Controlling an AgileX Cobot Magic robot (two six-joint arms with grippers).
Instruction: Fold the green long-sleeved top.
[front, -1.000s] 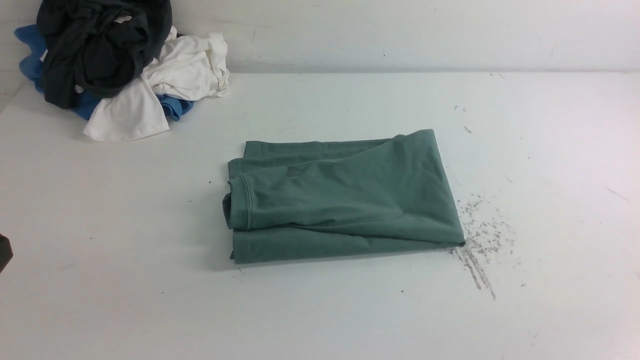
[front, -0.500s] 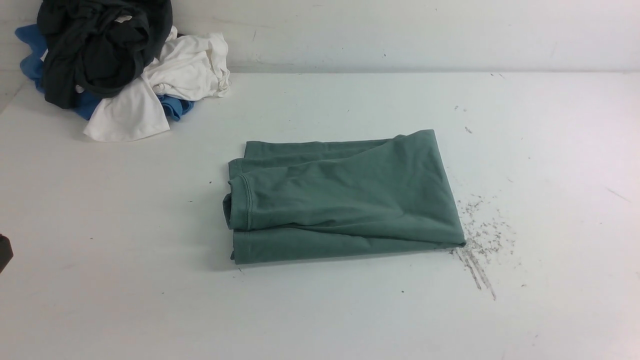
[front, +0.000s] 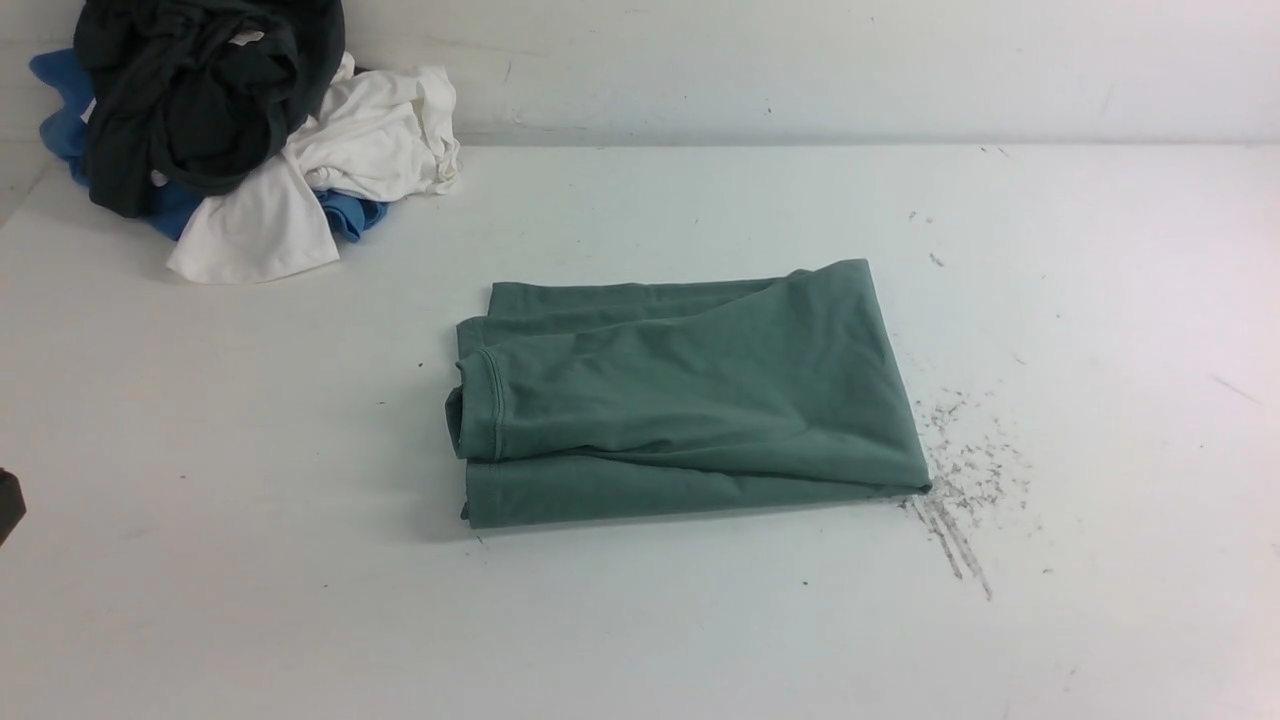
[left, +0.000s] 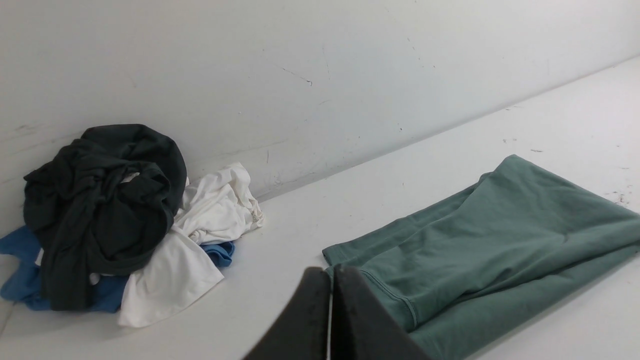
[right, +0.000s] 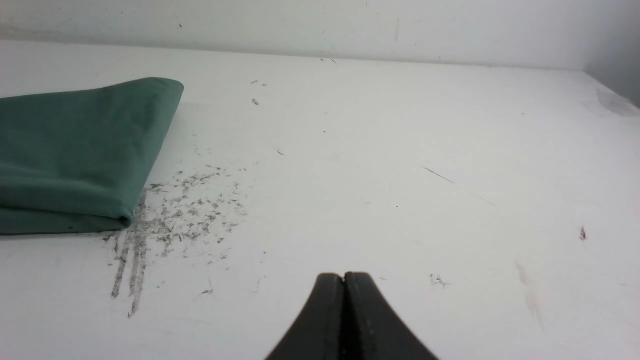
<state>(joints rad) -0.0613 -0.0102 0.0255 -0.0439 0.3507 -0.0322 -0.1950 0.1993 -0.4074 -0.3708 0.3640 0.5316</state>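
The green long-sleeved top (front: 690, 395) lies folded into a compact rectangle in the middle of the white table, a cuffed sleeve end showing on its left side. It also shows in the left wrist view (left: 490, 245) and, by its right edge, in the right wrist view (right: 75, 155). My left gripper (left: 331, 272) is shut with nothing in it, held back from the top's left side; only a dark corner of it (front: 8, 505) shows at the front view's left edge. My right gripper (right: 344, 276) is shut and empty, over bare table to the right of the top, outside the front view.
A heap of black (front: 200, 90), white (front: 350, 140) and blue (front: 60, 100) garments sits at the far left corner against the back wall. Dark scuff marks (front: 960, 490) stain the table (front: 640, 640) by the top's right front corner.
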